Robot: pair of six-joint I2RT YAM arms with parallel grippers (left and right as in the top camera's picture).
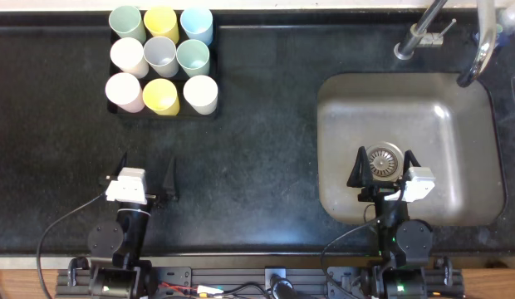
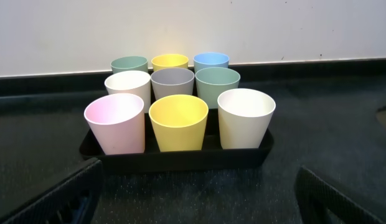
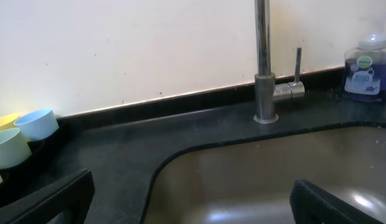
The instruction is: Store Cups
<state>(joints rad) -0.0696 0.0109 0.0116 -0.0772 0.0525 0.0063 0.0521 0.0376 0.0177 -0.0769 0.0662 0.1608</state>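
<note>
Cups [image 1: 161,52] sit upright in the black tray [image 2: 180,160] while left pincer [image 1: 148,164] and right pincer [image 1: 385,158] gape released.

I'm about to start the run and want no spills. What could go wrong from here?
1. The cups stand packed together in the tray, so a finger of the open left gripper sliding in beside the pink cup could knock the yellow cup next to it.
2. The right gripper hangs open over the sink; crossing to the tray, it might clip the sink's rim.
</note>
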